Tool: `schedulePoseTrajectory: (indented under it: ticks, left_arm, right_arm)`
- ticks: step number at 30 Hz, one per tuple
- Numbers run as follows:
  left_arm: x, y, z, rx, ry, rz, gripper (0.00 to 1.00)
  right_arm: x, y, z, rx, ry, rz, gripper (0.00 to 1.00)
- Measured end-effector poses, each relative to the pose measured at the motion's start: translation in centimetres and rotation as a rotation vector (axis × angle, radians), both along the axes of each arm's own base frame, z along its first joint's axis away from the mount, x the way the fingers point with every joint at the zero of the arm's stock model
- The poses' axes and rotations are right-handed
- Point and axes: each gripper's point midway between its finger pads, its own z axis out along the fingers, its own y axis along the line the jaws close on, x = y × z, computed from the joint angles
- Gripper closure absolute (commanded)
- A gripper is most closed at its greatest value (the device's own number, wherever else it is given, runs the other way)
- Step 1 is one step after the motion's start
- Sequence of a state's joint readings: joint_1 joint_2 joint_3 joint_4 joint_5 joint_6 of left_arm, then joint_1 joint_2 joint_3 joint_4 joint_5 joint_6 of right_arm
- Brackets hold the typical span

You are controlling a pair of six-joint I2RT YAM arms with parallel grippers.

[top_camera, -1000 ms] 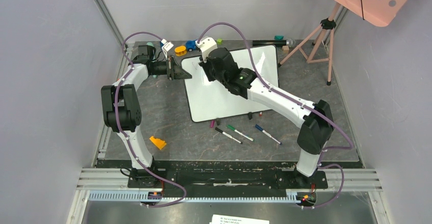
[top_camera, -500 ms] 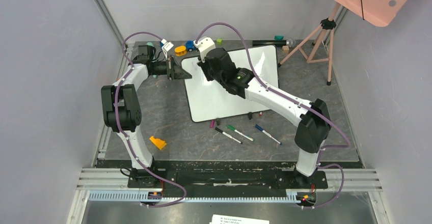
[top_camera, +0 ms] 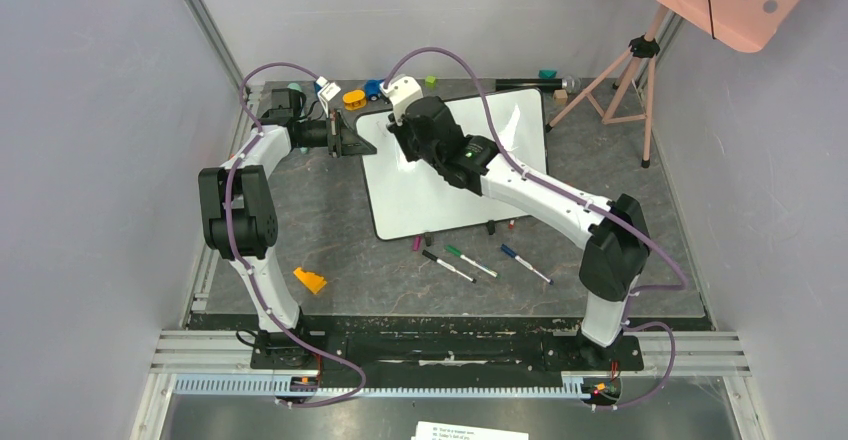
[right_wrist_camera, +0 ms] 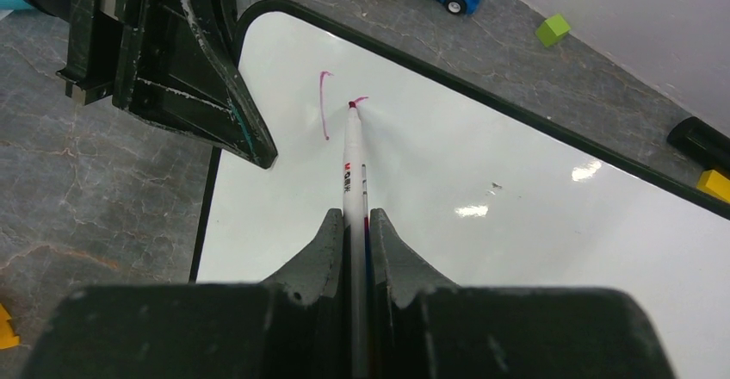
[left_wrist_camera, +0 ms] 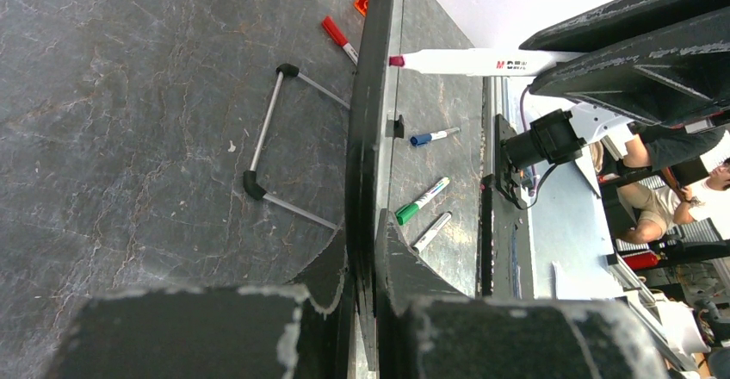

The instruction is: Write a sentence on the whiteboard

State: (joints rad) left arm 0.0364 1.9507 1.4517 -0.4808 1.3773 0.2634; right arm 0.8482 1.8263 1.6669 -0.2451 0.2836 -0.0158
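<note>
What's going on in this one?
The left gripper is clamped on the whiteboard at its left edge. The right gripper holds a white marker with its tip on the board, close to that edge. Only one tall pink stroke and a short mark at the tip are written. Spare markers lie on the table.

Right tool (gripping marker) edged left across whiteboard.

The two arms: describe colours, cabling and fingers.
The left arm and right arm share white link shells and bulky black joints. A purple cable loops along each. A white camera box tops each wrist. The left gripper and right gripper are black, with scuffed wedge-shaped fingers.
</note>
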Motion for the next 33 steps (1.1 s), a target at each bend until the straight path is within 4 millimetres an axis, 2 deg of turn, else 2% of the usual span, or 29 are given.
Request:
schedulePoseTrajectory:
  ticks: [15,33]
  left_arm:
    - [0.0,0.0,0.0,0.000,-0.001,0.000,0.98]
    - [0.0,0.0,0.0,0.000,0.000,0.000,0.98]
  right_arm:
    - [-1.4,0.0,-1.6,-0.004,0.042,0.053,1.00]
    - [-1.7,-0.1,-1.9,-0.006,0.050,0.061,1.00]
